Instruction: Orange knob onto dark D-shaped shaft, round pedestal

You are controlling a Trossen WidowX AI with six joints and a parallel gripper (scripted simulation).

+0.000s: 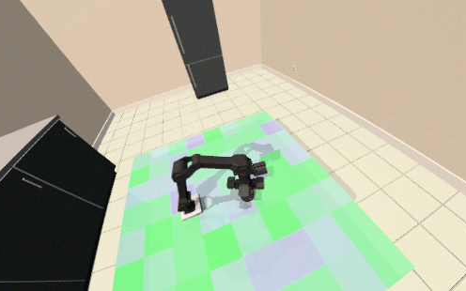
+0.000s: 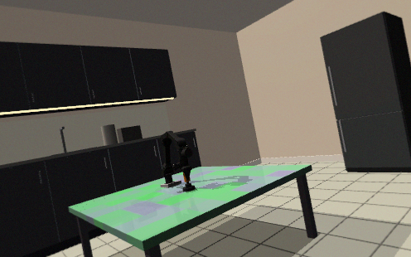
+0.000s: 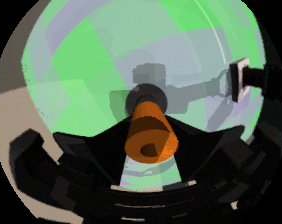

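The orange knob is held upright, gripped by its sides. My gripper is shut on it. The dark round pedestal stands on the table directly below. In the exterior view a short dark stretch shows between the knob's lower end and the pedestal's base, so the knob is not down on the base. In the wrist view the knob's lower end overlaps the pedestal's middle. The shaft's flat side is hidden, and how far the shaft enters the hole cannot be told. The top view does not show the knob.
The table has a green and lilac patchwork top. The arm's pale base plate stands on it, a short way from the pedestal. Dark kitchen cabinets and a tall fridge stand beyond the table.
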